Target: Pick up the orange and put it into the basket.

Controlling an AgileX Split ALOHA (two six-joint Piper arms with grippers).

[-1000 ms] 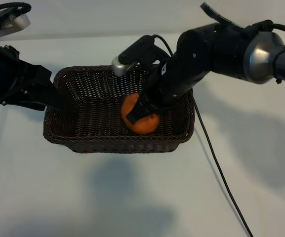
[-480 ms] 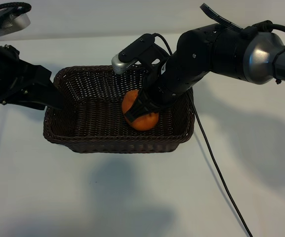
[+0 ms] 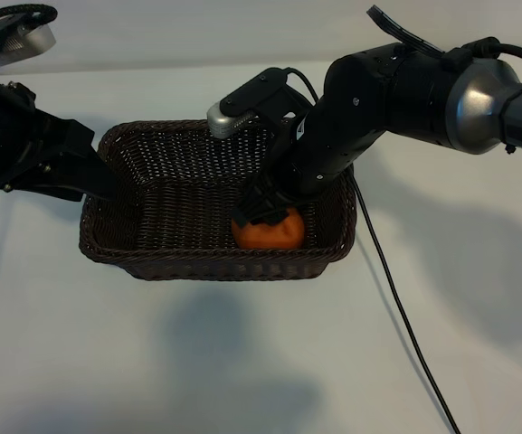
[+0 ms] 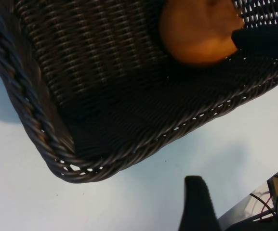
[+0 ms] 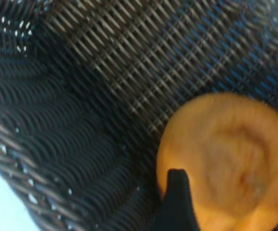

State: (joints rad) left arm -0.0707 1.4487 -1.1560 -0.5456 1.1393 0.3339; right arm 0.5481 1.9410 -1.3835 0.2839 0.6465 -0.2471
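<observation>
1. Orange point(image 3: 268, 232): judged light, firm with slight give in the skin, matte rind with enough texture not to slip. Being round, it will roll if nudged. Best hold is across its widest middle, fingers on opposite sides; avoid pressing the puckered stem end.
2. Appearance: small, round, dull orange, dimpled skin; the stem pucker faces the right wrist view point(image 5: 235, 159).
3. Location: resting on the floor of the basket point(image 3: 152, 136), toward its right end, near the front wall.
4. Basket: dark brown woven wicker, rectangular, rounded corners, braided rim; sits on the white table point(image 3: 242, 362).
5. Right gripper point(image 3: 259, 210): low inside the basket, just above the orange; one fingertip point(image 5: 177, 192) lies against the rind. Jaws appear spread, not pinching the fruit.
6. Left gripper point(image 3: 93, 176): idle outside the basket's left end, jaws spread, holding nothing.
</observation>
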